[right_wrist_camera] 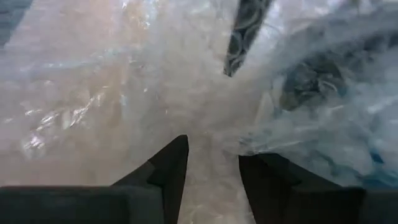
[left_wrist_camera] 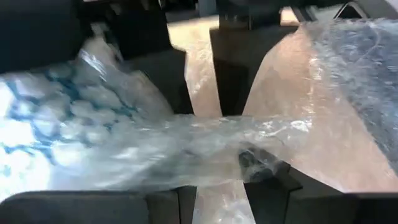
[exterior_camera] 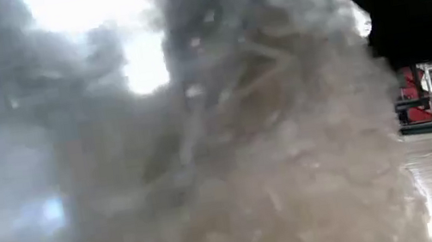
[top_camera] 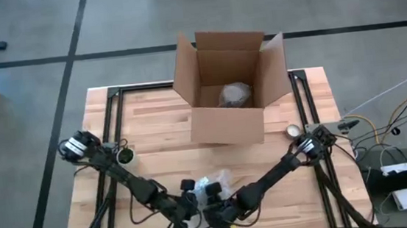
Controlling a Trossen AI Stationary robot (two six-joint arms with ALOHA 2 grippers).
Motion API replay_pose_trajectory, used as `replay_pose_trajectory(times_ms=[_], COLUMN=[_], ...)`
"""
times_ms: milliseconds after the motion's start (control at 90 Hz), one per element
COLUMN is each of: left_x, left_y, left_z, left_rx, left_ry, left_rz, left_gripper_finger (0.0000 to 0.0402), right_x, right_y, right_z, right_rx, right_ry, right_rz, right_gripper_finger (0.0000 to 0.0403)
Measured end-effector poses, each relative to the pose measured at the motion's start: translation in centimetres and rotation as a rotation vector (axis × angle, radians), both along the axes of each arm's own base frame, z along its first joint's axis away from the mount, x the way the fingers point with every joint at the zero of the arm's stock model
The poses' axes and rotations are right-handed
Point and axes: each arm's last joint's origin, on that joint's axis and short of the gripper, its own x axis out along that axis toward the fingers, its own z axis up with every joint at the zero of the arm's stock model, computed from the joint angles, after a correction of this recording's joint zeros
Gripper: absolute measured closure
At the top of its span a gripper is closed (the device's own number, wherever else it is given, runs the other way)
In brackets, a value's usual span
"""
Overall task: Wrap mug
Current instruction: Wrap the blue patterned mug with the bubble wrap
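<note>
At the near edge of the light wooden table (top_camera: 153, 126), the left pincer (top_camera: 189, 204) is open at clear bubble wrap (top_camera: 217, 181). The mug itself cannot be made out; it is judged bundled inside. The right pincer (right_wrist_camera: 213, 165) is released above the wrap. Wrapping is midway; a fold-over grasp comes next.

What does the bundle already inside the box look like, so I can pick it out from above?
Find the open cardboard box at the table's far edge. On its floor lies one grey, crinkled, bubble-wrapped bundle. Nothing else shows in the box, and unlike the wrap at the near edge, neither gripper is near it.
</note>
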Motion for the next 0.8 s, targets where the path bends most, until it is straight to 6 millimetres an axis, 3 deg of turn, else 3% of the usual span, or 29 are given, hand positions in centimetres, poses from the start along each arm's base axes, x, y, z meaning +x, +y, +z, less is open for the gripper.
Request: replay_pose_trajectory(times_ms=[189,356,800], left_x=[0.4,0.5,-0.5], left_y=[-0.2,-0.3,-0.9], left_z=[-2.1,-2.1,0.5], left_rx=[0.043,0.039,-0.124], left_ry=[0.022,0.016,0.037], left_rz=[-0.004,-0.001,-0.083], left_gripper_finger=[0.0298,0.0298,0.0297], right_x=[0.1,0.2,1.1], right_y=[-0.1,-0.4,-1.7], right_z=[-0.1,-0.8,-2.1], right_rx=[0.013,-0.011,-0.036], right_ry=[0.003,-0.008,-0.018], right_rz=[-0.045,-0.088,-0.130], right_gripper_finger=[0.0272,0.0285,0.0309])
